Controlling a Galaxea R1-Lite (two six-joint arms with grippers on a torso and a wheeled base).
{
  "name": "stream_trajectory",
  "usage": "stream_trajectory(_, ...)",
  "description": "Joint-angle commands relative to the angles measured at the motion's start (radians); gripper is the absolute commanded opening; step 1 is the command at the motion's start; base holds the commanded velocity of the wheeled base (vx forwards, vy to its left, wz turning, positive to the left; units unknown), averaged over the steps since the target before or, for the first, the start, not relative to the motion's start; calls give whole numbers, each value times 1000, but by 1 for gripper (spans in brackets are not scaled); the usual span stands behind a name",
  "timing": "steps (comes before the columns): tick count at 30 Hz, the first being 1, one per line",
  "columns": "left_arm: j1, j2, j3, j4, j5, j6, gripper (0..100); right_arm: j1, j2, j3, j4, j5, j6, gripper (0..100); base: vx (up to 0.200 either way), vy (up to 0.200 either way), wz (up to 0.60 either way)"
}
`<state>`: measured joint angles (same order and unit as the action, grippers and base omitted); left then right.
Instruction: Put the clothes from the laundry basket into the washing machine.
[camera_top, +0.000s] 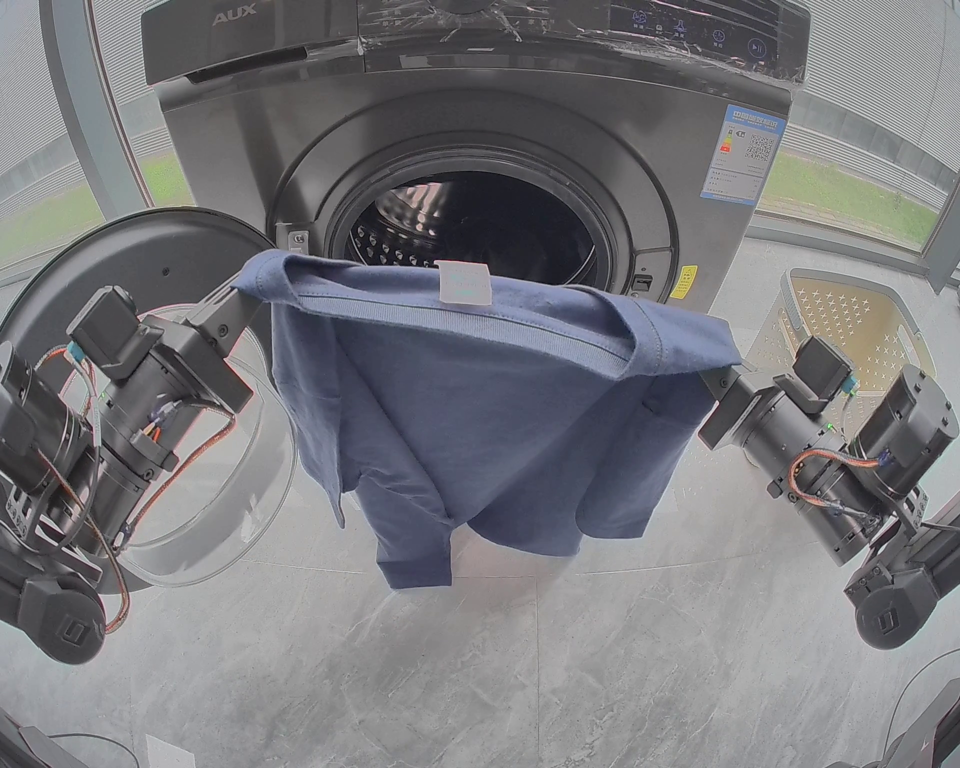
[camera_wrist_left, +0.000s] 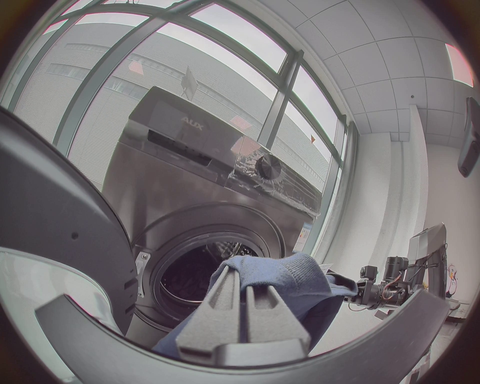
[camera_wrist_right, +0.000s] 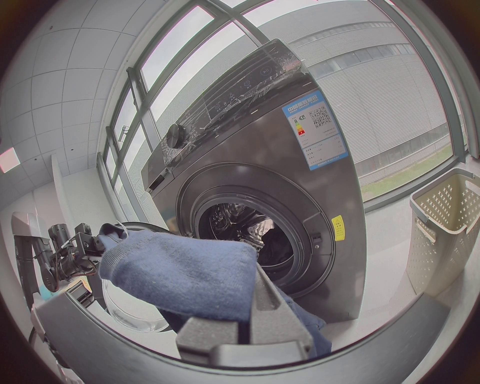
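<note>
The open door (camera_top: 150, 260) of the washer (camera_top: 480, 130) stands just beside and behind the left gripper (camera_top: 238, 292). That gripper is clamped on one shoulder of a dark blue shirt (camera_top: 500, 420). In its wrist view the two fingers (camera_wrist_left: 220, 305) are pressed together, with cloth bunched over their tips. From there the shirt stretches across to the right gripper (camera_top: 716, 382), which is pinched tight on the other shoulder. The shirt hangs between them like a banner, its hem well below both grippers and off the floor. The drum mouth (camera_top: 480, 235) lies just beyond the grippers, between them. The basket (camera_top: 850, 320) stands beyond the right gripper, near the washer's side.

The step in hand looks to be feeding the shirt into the drum. To do it well, both arms should probably go forward together and draw closer, so the spread cloth narrows to fit the round mouth. The low hem needs lifting over the lip, or it may trail outside. The left arm must keep off the door. Letting go is best left until most of the cloth is inside.

A small white tag (camera_top: 464, 282) sits at the collar, its print too small to read. Pale lettering marks the washer's top left front. A blue-and-white label (camera_top: 742, 155) with coloured bars and a square code is beyond the right gripper, and a yellow sticker (camera_top: 684, 282) sits beside the mouth.
</note>
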<state>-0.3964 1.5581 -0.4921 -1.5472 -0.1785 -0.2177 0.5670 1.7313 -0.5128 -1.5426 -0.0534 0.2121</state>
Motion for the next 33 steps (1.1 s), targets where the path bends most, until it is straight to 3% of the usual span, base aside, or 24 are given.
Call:
stream_trajectory(1, -18, -24, -26, -1, 14, 0, 0, -3, -13, -23, -1, 0, -13, 0, 0, 0, 0)
stream_trajectory(14, -32, -23, 10, 6, 21, 1, 0, -30, -25, -43, -1, -2, -36, 0, 0, 0, 0)
stream_trajectory(18, -36, -26, 44, 7, 21, 8, 0, -22, -30, -53, -1, -43, -39, 0, 0, 0, 0)
stream_trajectory(21, -44, -20, 60, 6, 17, 8, 0, -15, -29, -58, -1, -49, -39, 0, 0, 0, 0)
stream_trajectory(25, -48, 10, 49, 7, -2, 9, 0, -19, -29, -58, -1, -49, -37, 0, 0, 0, 0)
stream_trajectory(31, -50, 31, -31, 59, -73, 8, 0, -27, -33, -101, -1, -54, -33, 0, 0, 0, 0)
stream_trajectory(33, -45, 34, -32, 59, -70, 9, 0, -29, -35, -104, -1, -54, -33, 0, 0, 0, 0)
